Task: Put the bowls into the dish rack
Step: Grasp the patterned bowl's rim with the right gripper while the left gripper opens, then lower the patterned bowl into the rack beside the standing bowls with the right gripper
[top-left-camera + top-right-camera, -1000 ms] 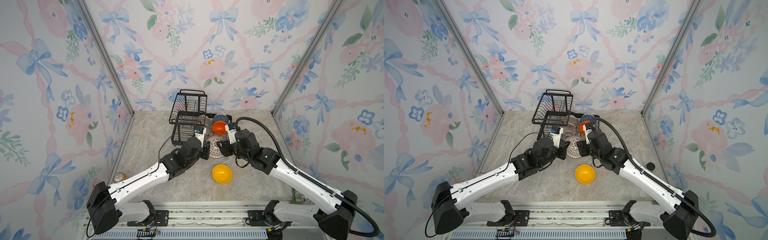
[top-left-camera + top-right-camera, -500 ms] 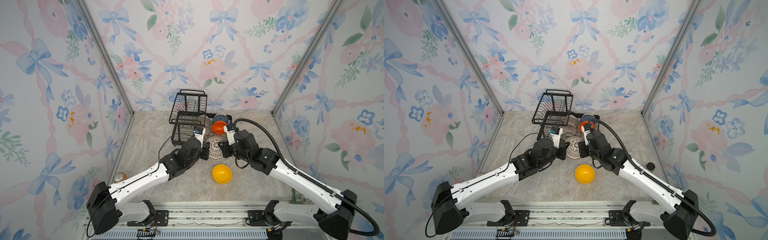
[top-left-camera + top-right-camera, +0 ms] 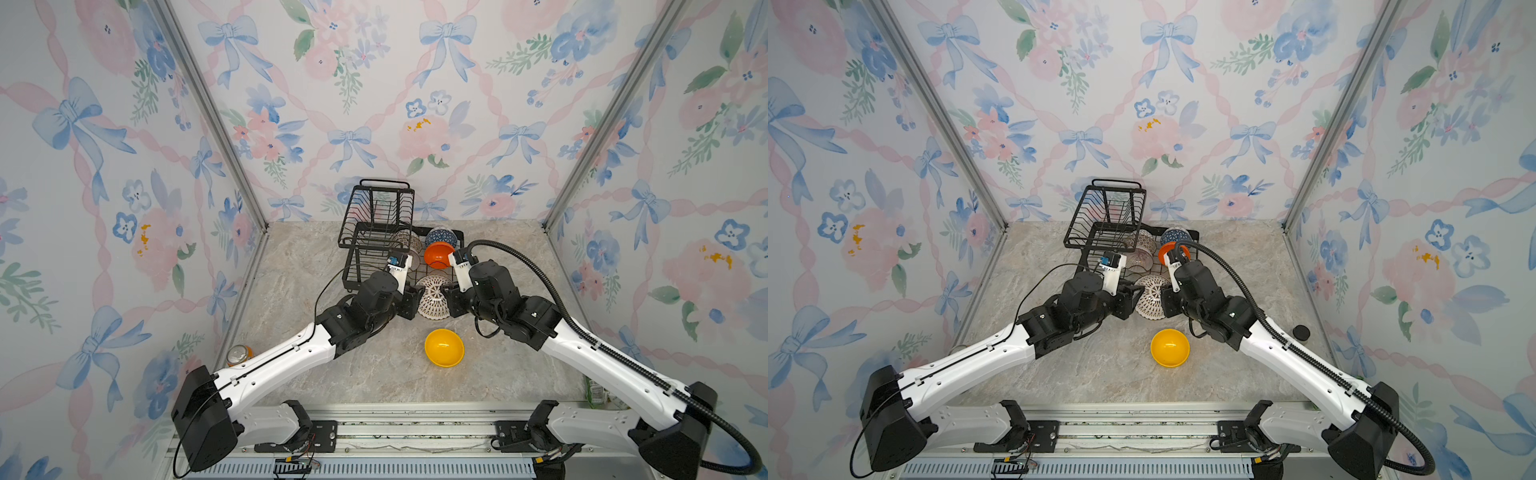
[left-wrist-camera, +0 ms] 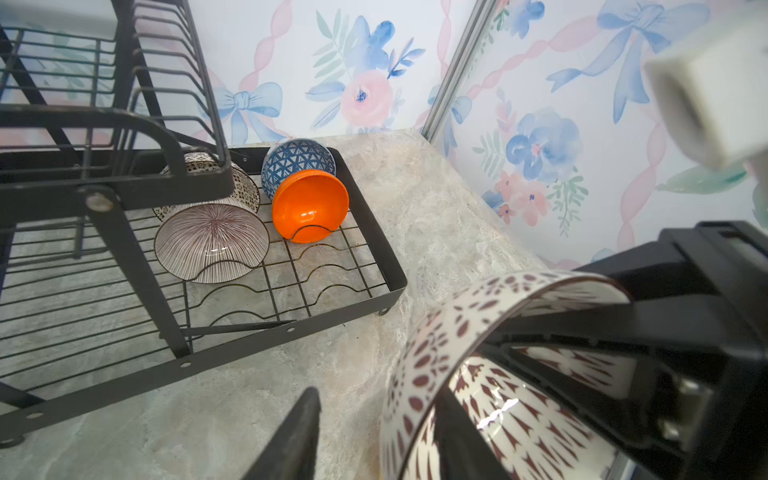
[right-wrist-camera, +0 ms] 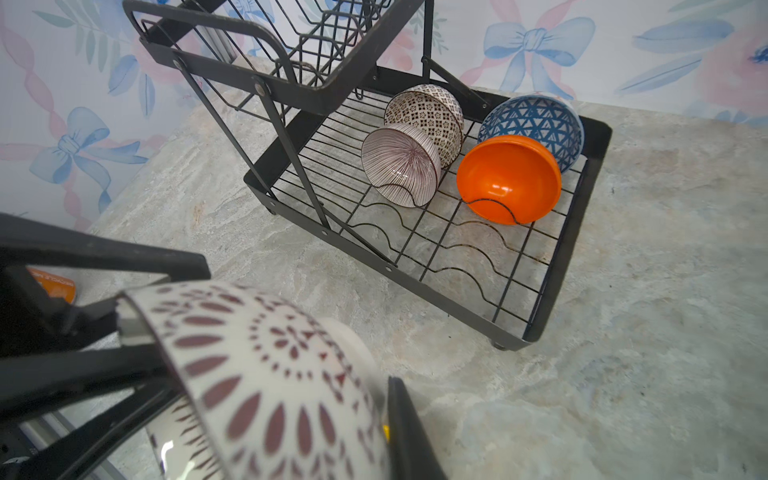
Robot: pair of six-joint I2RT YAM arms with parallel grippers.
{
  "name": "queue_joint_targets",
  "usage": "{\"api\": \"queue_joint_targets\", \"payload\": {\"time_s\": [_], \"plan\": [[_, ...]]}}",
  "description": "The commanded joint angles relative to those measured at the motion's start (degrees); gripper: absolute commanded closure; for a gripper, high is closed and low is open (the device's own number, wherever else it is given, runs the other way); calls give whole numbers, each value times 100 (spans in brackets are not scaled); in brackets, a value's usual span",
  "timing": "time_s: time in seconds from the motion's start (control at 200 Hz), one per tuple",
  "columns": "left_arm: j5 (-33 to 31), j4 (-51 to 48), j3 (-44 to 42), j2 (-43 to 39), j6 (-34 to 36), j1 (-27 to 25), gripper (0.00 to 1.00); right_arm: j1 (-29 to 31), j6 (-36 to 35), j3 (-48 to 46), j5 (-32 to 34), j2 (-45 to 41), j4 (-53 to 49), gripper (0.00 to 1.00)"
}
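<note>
The table [image 3: 374, 382] carried the dish rack [image 3: 384, 182] at its far side, with both arms meeting just in front of it. Over the last second the hand-over had turned. The left tool [image 3: 415, 299], clenched on the white lattice bowl [image 3: 434, 297] a moment earlier, had released, and the left wrist view showed its fingers [image 4: 299, 424] standing apart from the rim. The right tool [image 3: 451, 301], looser a second before, had closed and was now grasping that bowl by its wall, held off the table and on edge just short of the rack. My reading is that the bowl had passed to the right arm, which must next carry it to a free slot.

The rack's lower tray [image 4: 380, 237] held four bowls on edge, in two pairs. The black-and-white bowl [image 5: 428, 112] stood behind the pink-striped bowl [image 4: 212, 245], and the blue bowl [image 3: 441, 237] behind the orange bowl [image 3: 438, 254]. The near wire slots were free. No bowl showed in the raised basket [image 5: 232, 71].

The yellow bowl [image 3: 444, 347] lay alone on the table, near the arms and apart from the rack, so two bowls remained to load. A drink can [image 3: 239, 354] stood by the left wall.
</note>
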Motion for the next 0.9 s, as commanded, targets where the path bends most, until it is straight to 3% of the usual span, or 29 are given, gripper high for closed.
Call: {"api": "queue_joint_targets", "payload": {"time_s": [0.0, 0.135, 0.35, 0.625, 0.895], "plan": [[308, -277, 189, -144, 201, 59, 27, -14, -300, 149, 110, -172, 13, 100], [353, -464, 164, -239, 258, 153, 2, -60, -570, 105, 84, -180, 22, 100], [457, -692, -36, -497, 242, 503, 2, -107, -1446, 130, 145, 38, 146, 100], [623, -832, -284, -727, 223, 951, 2, -66, -3249, 557, 974, 800, 387, 100], [725, -845, -478, -885, 215, 1258, 2, 1, -5160, 236, 1535, 1062, 1842, 100]]}}
